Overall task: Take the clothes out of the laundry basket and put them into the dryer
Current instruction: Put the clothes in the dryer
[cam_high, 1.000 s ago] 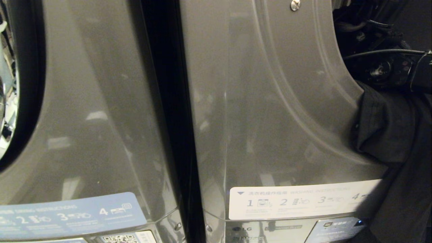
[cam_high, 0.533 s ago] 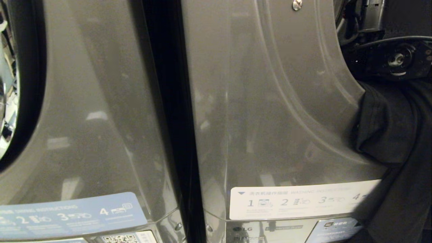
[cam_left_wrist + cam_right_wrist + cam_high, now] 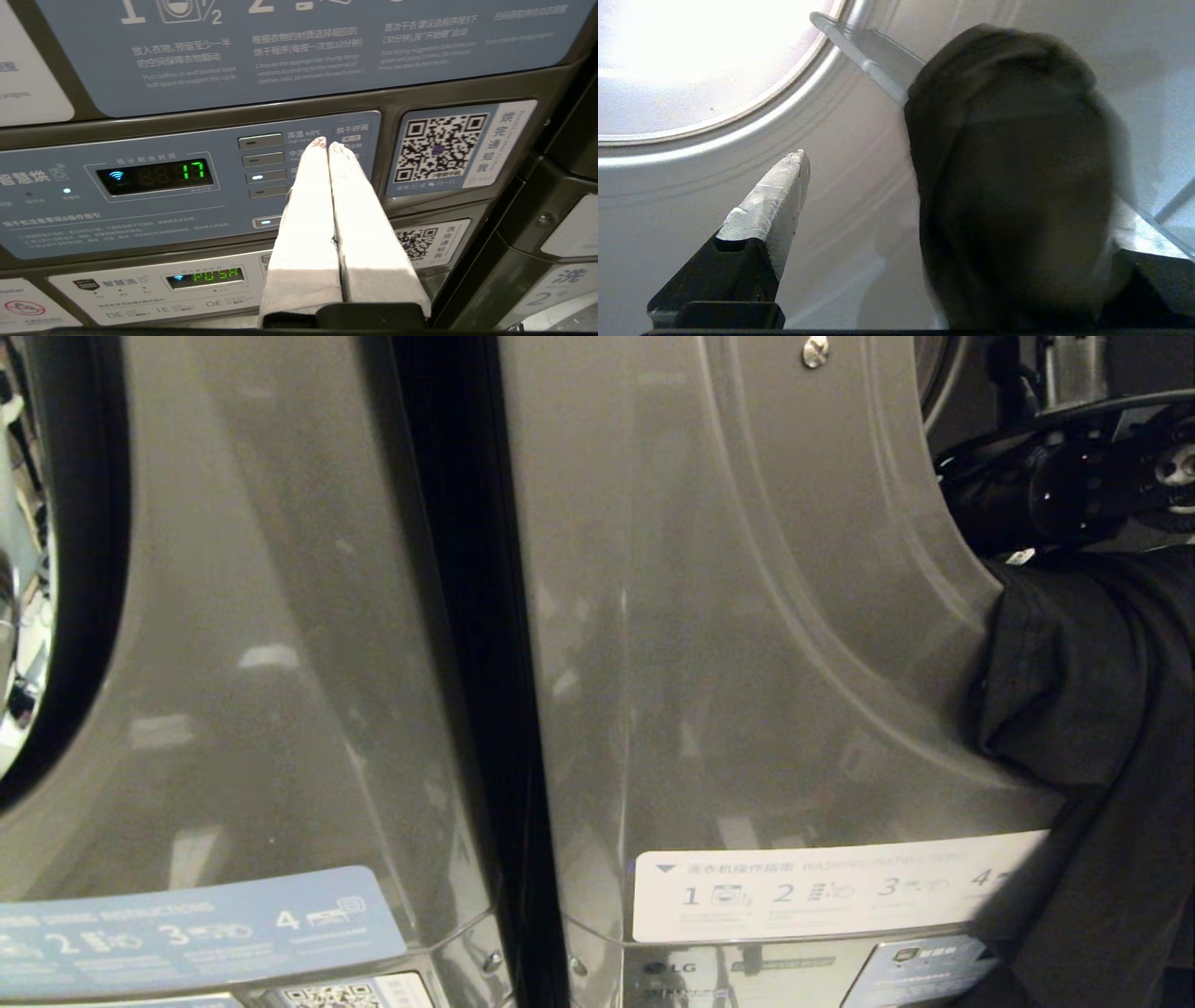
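Right gripper (image 3: 952, 196): claws spread wide, dark clothes (image 3: 1013, 186) draped over one finger, likely released into the dryer (image 3: 747, 616)
Left gripper (image 3: 327, 145): pressed together, parked

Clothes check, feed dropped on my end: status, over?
Right gripper open inside the drum, dark garment draped over one finger. More clothes hanging over the door opening's rim. Left gripper shut, parked at the control panel.

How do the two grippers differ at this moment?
The left gripper is shut, fingers pressed together and empty, before a control panel; the right gripper is open wide, with dark clothes draped over one finger, inside the pale dryer. Both have pale tapered fingers.
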Robot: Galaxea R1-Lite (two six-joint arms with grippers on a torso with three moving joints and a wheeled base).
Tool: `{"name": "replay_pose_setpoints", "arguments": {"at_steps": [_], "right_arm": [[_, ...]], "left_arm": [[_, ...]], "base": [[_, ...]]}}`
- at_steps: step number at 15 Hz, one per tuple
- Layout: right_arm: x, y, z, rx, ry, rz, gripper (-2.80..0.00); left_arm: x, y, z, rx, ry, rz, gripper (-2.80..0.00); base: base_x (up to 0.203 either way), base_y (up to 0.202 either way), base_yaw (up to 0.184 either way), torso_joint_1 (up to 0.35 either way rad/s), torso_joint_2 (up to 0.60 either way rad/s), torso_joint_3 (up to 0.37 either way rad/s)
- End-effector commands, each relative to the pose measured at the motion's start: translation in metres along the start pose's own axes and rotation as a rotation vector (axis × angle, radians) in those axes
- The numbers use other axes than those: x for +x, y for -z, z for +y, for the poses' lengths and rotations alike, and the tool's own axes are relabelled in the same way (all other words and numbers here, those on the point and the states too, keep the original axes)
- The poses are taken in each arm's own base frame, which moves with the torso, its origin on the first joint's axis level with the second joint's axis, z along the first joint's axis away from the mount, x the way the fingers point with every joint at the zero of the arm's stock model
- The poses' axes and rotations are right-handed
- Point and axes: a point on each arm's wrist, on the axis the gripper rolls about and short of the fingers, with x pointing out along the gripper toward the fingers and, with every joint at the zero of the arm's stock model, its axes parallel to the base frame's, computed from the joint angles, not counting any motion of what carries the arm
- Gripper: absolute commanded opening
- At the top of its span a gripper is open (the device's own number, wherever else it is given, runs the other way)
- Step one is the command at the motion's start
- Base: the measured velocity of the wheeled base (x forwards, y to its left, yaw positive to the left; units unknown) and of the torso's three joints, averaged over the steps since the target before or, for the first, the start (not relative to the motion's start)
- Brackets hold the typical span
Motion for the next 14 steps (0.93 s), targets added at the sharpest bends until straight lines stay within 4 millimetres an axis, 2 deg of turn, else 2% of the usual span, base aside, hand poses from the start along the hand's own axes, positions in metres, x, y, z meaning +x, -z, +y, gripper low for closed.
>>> {"name": "replay_pose_setpoints", "arguments": {"at_steps": [1,8,14], "right_arm": [[-0.01,-0.006,0.003,0.012,-0.019,-0.014,0.0],[-0.039,-0.024,0.018,-0.129,-0.149,-0.1,0.0],[-0.063,-0.036,0.021,-0.164,-0.182,-0.128,0.0]], "left_arm": [[0.0,0.0,0.0,0.0,0.0,0.0,-2.8],[0.0,0.0,0.0,0.0,0.0,0.0,-2.8],[0.0,0.0,0.0,0.0,0.0,0.0,-2.8]], "base": [[0.0,0.0,0.0,0.0,0.0,0.0],[0.0,0.0,0.0,0.0,0.0,0.0],[0.0,0.0,0.0,0.0,0.0,0.0]]}}
